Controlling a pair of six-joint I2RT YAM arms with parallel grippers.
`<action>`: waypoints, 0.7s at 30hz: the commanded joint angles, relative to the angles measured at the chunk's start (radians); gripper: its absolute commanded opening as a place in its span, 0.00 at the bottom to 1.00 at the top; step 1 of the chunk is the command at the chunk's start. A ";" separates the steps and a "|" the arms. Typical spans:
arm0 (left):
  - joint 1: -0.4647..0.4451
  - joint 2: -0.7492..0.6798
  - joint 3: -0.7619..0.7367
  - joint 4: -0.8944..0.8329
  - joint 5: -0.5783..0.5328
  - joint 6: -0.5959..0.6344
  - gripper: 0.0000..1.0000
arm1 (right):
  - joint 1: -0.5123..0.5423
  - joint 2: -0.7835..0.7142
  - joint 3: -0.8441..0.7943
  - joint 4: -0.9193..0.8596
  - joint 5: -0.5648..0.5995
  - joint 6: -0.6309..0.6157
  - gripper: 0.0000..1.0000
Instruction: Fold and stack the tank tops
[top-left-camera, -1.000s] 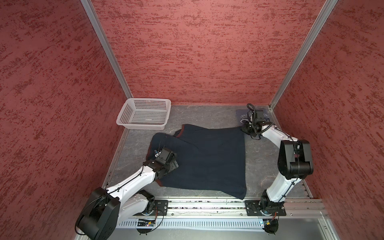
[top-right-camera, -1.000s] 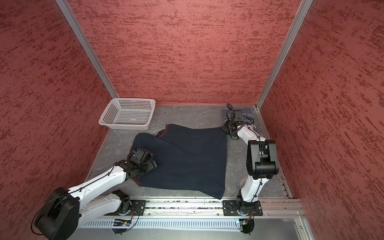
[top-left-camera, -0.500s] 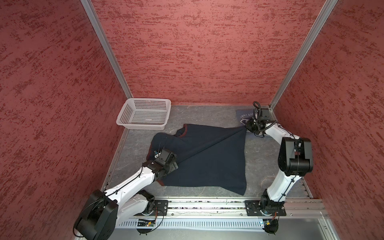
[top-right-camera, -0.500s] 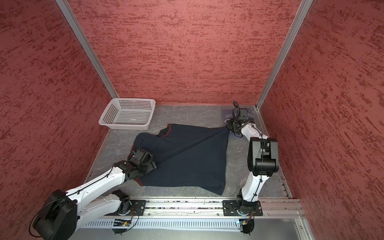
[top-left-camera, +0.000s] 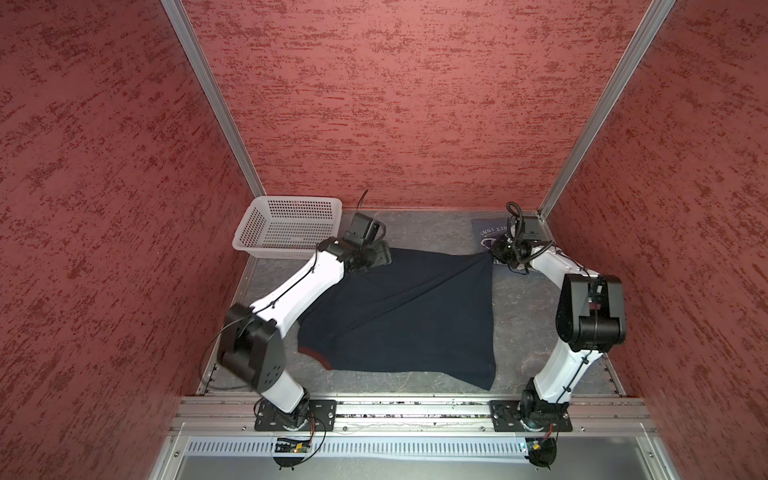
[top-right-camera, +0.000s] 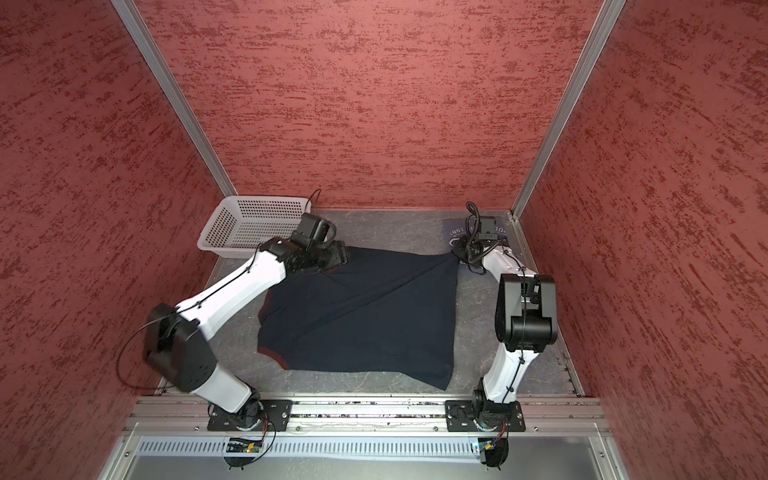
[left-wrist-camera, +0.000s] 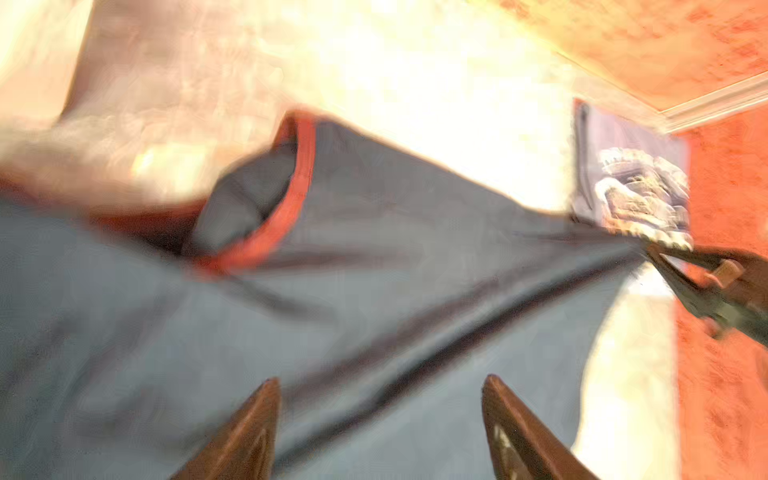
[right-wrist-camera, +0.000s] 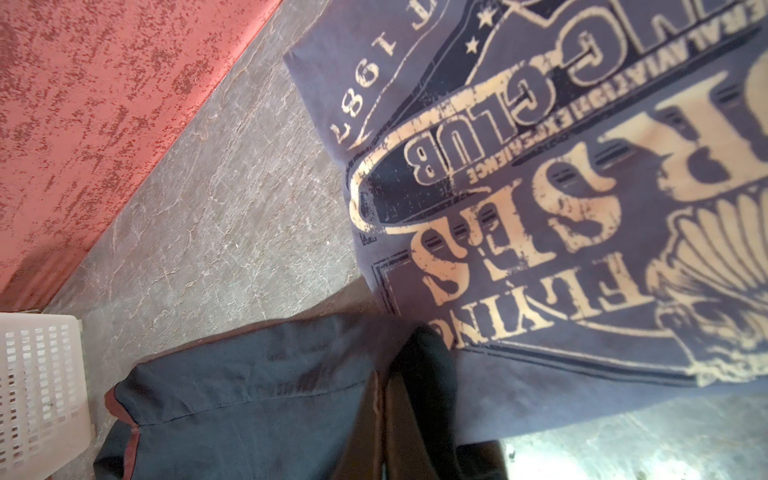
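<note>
right hand (top-left-camera: 495, 253) pinching navy top (top-left-camera: 407, 316), taut creases

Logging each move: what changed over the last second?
The left gripper swung from the near-left part of the dark navy tank top with maroon trim to its far-left edge by the white perforated plastic basket, jaws open. The cloth now shows a taut diagonal crease. Unchanged: right gripper shut on its far-right corner; basket.

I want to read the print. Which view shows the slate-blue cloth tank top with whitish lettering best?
The right wrist view: the slate-blue tank top fills its upper right, lettering sharp and legible. In both top views it is a small patch in the far corner, partly behind the right arm. The left wrist view blurs it.
</note>
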 joint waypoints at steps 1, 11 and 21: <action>0.045 0.174 0.151 -0.109 0.011 0.097 0.72 | -0.007 -0.035 -0.010 0.024 -0.003 -0.009 0.00; 0.099 0.472 0.399 -0.207 0.043 0.139 0.67 | -0.008 -0.035 -0.012 0.026 -0.001 -0.007 0.00; 0.105 0.573 0.438 -0.213 0.067 0.124 0.64 | -0.007 -0.037 -0.013 0.027 0.005 -0.004 0.00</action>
